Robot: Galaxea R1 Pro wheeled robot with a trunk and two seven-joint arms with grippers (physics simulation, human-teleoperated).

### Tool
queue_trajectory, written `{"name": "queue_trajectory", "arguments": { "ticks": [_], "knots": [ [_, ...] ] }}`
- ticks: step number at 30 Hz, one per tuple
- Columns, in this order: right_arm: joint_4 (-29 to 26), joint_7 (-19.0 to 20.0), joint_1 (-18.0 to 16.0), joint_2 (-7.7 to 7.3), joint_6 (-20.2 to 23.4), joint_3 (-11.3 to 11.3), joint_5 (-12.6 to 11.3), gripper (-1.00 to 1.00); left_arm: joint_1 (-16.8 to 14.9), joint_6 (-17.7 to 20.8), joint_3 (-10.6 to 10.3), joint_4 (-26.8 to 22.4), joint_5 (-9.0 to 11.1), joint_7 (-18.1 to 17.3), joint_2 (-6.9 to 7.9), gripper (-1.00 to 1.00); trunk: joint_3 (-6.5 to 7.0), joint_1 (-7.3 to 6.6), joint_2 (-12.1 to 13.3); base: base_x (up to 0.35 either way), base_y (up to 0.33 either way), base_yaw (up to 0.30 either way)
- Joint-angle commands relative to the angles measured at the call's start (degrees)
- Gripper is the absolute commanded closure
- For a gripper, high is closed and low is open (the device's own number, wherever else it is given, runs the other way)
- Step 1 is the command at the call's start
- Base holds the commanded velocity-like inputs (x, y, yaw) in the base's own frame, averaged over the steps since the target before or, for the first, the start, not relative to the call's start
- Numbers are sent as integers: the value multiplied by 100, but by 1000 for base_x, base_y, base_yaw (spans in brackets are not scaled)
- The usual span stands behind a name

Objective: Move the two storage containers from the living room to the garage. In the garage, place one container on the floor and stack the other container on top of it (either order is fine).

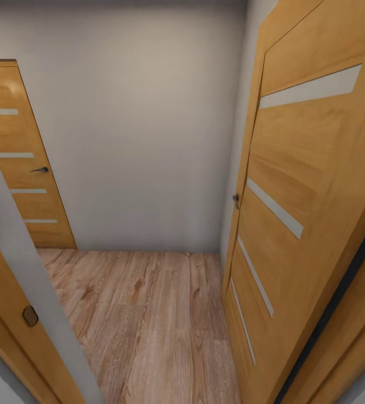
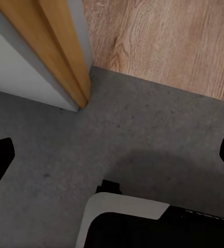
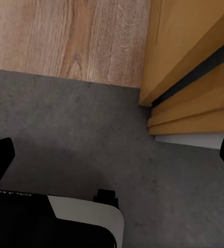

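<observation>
No orange-red container is lying between either pair of fingers or on the ground beneath them; where the two bins are sitting I cannot tell.

Left gripper (image 2: 112,155) is hanging with fingers spread wide, empty. Right gripper (image 3: 112,155) likewise, spread and empty.

Below both sets of fingertips, grey speckled floor (image 2: 143,134) is meeting light wood planks (image 1: 148,314) just ahead, at a doorway. An open wooden door (image 1: 305,213) is standing beside the right fingers.

Judgement: robot is travelling; both carries and the stacking are apparently still outstanding.
</observation>
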Motion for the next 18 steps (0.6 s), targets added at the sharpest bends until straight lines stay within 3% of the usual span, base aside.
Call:
{"name": "queue_trajectory", "arguments": {
  "ticks": [1, 10, 18],
  "knots": [
    [6, 10, -6, -1, -22, 36, -14, -100, -6, -21, 30, 8, -11, -11, 1, -100, -13, 3, -13, 0, 0, 0],
    [7, 2, -6, 2, -26, 36, 3, -100, -6, -18, 30, 8, -11, -9, -1, -100, -13, 3, -13, 25, 0, 0],
    [7, 2, -6, 15, -26, 36, -2, -100, -6, -18, 30, 8, -11, -9, 10, -100, -13, 3, -13, 281, 0, 0]
  ]
}}
